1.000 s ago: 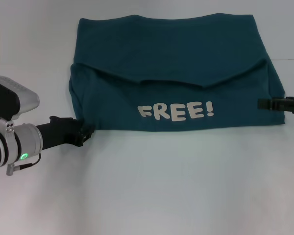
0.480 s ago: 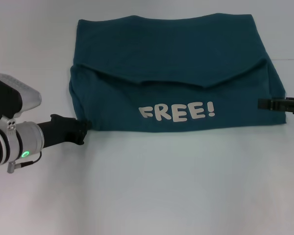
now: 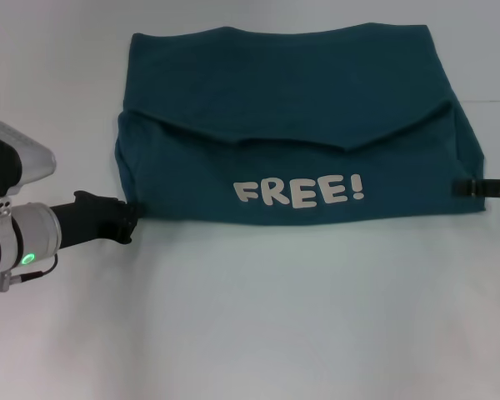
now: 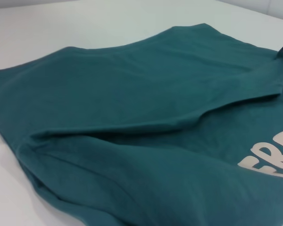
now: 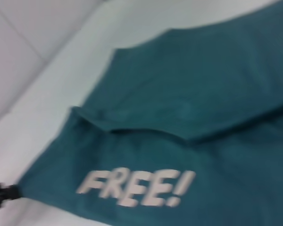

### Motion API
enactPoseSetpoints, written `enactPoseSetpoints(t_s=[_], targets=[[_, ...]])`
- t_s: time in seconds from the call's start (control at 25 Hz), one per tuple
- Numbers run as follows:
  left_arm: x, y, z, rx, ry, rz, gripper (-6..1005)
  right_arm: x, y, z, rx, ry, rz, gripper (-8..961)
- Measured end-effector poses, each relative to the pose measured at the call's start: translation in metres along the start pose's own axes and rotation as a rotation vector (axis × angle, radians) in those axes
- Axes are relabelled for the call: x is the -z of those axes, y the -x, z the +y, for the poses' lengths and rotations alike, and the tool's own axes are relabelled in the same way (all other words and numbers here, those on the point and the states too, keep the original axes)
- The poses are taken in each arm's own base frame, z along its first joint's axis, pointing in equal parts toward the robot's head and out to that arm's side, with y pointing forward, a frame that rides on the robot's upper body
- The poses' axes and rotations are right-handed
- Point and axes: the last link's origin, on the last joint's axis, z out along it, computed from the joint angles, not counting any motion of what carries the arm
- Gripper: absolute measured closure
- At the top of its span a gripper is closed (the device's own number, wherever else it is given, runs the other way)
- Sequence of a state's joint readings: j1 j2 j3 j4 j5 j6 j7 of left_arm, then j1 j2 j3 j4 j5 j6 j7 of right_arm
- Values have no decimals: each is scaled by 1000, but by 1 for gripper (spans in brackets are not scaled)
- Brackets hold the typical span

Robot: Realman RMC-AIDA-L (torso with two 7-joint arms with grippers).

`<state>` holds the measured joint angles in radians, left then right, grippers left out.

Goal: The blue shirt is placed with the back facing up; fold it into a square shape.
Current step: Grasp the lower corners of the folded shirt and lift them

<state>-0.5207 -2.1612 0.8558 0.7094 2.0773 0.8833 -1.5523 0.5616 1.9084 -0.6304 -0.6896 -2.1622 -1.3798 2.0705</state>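
Note:
The blue shirt (image 3: 292, 100) lies on the white table, its far part folded down over the near part. The near part shows cream "FREE!" lettering (image 3: 300, 190). My left gripper (image 3: 130, 218) sits low at the shirt's near left corner, right at the cloth's edge. My right gripper (image 3: 460, 188) pokes in from the right edge of the head view, at the shirt's near right corner. The left wrist view shows the shirt (image 4: 132, 122) and its layered fold from close by. In the right wrist view the shirt (image 5: 188, 127) fills the frame, with the left gripper (image 5: 1, 194) at its near left corner.
The white table (image 3: 258, 317) stretches bare in front of the shirt and to its left. The shirt's far edge lies near the table's back. Nothing else stands on the table.
Both grippers have drawn outward from the shirt: the left one to the left, the right one to the right and slightly nearer. The shirt has stayed as it lay.

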Motion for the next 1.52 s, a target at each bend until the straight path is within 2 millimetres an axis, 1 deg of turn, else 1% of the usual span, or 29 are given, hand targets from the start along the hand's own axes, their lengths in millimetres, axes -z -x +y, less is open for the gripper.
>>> enactPoseSetpoints(t_s=[0.04,0.08,0.16,0.32,0.6,0.72,0.88,1.08,1.52], targets=[[1,1,0,1,-2,-2,997,0,1,-7,-36,-56,14,191],[1,1,0,1,-2,-2,997,0,1,-7,-36,-56,14,192],[2,2,-2,3,-6,-3,997,0,3,-14,-72,-113,5,192],[3,3,-3,3,-9,-6,997,-8,5,-23,-114,-198,-24,193],[4,0,-4,-10,-12,-5,997,-34,8,-17,-86,-252,11,195],[3,-1,-4,-12,-11,-4,997,-41,8,-15,-78,-263,13,196],[3,-3,-4,-15,-10,-3,996,-44,7,-16,-76,-275,12,197],[3,-3,-4,-15,-9,-3,996,-45,4,-19,-85,-292,8,273],[2,-2,-3,-13,-9,-5,997,-49,-2,-21,-90,-302,9,344]])
